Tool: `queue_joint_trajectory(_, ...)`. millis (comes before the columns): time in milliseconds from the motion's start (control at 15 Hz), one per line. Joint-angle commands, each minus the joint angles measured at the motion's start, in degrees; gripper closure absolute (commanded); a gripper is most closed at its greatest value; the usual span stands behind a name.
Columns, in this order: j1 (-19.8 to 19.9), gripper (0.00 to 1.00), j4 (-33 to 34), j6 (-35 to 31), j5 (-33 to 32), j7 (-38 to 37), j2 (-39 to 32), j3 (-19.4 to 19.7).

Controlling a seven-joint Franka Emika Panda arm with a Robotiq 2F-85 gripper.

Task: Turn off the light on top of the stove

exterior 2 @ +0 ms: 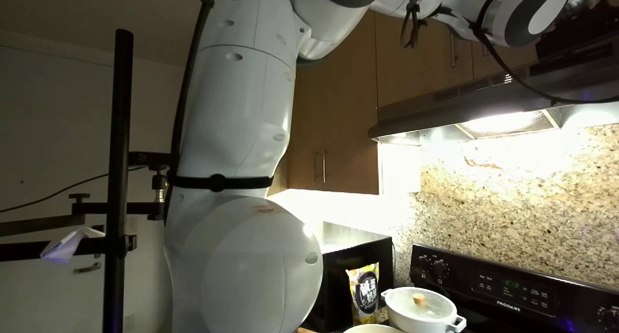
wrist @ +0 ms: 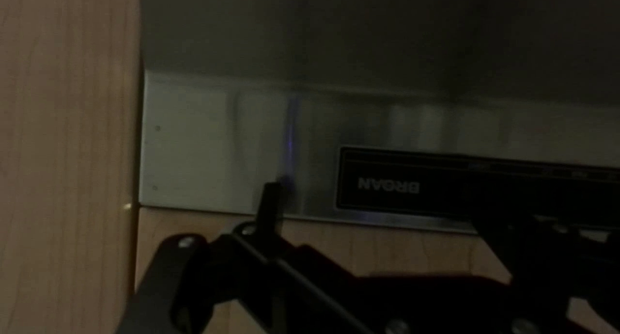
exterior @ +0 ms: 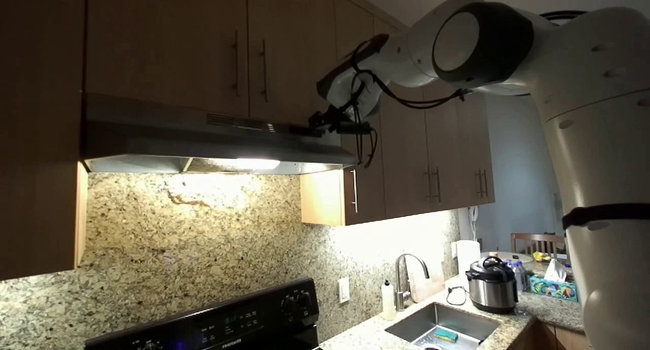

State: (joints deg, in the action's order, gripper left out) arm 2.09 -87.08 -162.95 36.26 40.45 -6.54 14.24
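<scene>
Fingers (wrist: 269, 210) apart at the hood (exterior: 213, 141); light (exterior: 258, 164) on

Wrist view dim. Fingers stand wide apart; the gap between them shows hood steel and wood of the cabinets (wrist: 68, 159). Fingertip at the left of this view overlaps bare steel; the finger at the right overlaps the strip (wrist: 436, 179), black, lettered BROAN, upside down here. Contact: cannot tell. Markings farther along the strip too dark to read.

Arm (exterior: 594, 177), white and black, runs from the right edge of an exterior view to one end of the hood; black cables (exterior: 426, 105) loop below it. A black pole (exterior 2: 117, 178) stands near the arm.

Light: glowing on the underside of the hood, above the stove (exterior: 277, 319), in both exterior views. Bright glare on the granite wall (exterior: 193, 238) below it. Stove's back panel (exterior 2: 469, 275) black, knobs (exterior 2: 439, 267) at its ends, green digits lit on the display (exterior 2: 511, 284).

White pot (exterior 2: 416, 321), lidded, near the back panel; what it rests on is cut off. Yellow bag (exterior 2: 366, 294) upright just beside it, black box (exterior 2: 338, 270) behind the bag.

Farther along: sink (exterior: 459, 317) set into the bench (exterior: 355, 335), teal-and-yellow sponge (exterior: 446, 335) lying inside. Bottle (exterior: 388, 301) upright near the faucet (exterior: 400, 289). Cooker (exterior: 492, 289), steel and black, on the bench past the sink. Tissue box (exterior: 553, 289) beyond it, a tissue (exterior: 556, 273) standing up out of it. Farthest: back of a wooden chair (exterior: 538, 242).
</scene>
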Motion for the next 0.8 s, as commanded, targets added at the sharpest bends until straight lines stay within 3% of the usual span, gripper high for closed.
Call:
queue_joint_trajectory(0,-0.18,0.00,0.27,-0.87,-0.99,-0.26,-0.77,0.15)
queue_joint_trajectory(733,-0.32,0.00,3.54,-1.84,-2.72,-1.84,-3.86,0.69)
